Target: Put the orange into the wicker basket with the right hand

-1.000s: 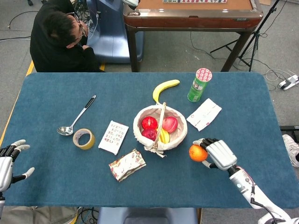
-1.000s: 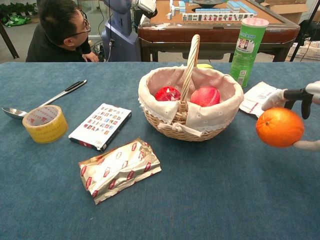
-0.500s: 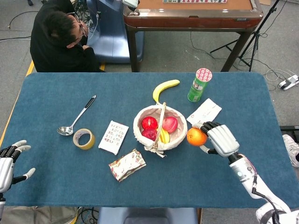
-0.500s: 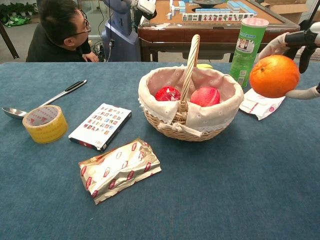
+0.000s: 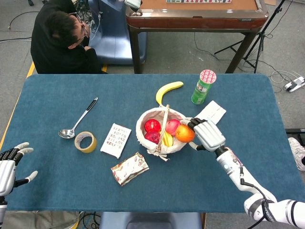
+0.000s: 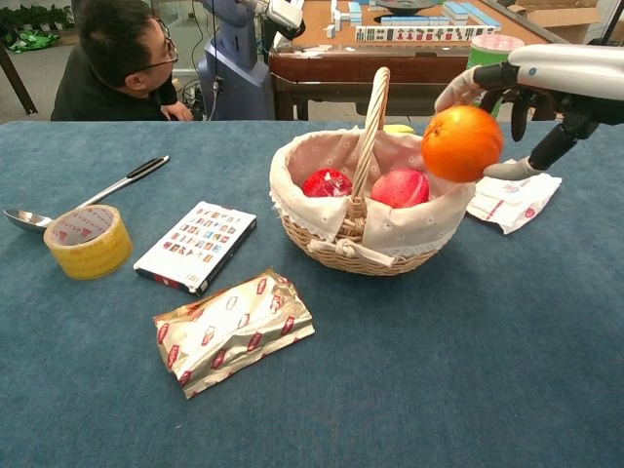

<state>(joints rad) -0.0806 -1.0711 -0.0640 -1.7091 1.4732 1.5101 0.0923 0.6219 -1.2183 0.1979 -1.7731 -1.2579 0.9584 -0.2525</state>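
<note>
My right hand (image 5: 207,135) (image 6: 546,88) holds the orange (image 5: 184,133) (image 6: 461,143) in the air over the right rim of the wicker basket (image 5: 143,136) (image 6: 336,247). The basket has a pale cloth lining and an upright handle, and it holds red fruit and something yellow. The orange hangs a little above the rim, apart from the fruit inside. My left hand (image 5: 8,167) stays open at the table's near left edge, holding nothing.
A banana (image 5: 167,90), a green can (image 5: 203,86) (image 6: 485,88) and a paper packet (image 5: 208,116) (image 6: 512,200) lie behind and right of the basket. A foil snack bag (image 5: 129,168) (image 6: 233,330), card box (image 5: 116,140), tape roll (image 5: 86,141) and ladle (image 5: 78,119) lie to the left. A person (image 5: 62,38) sits beyond the far edge.
My right hand has carried the orange up and leftward from the table's right side to above the basket's right rim. The left hand has barely moved.
</note>
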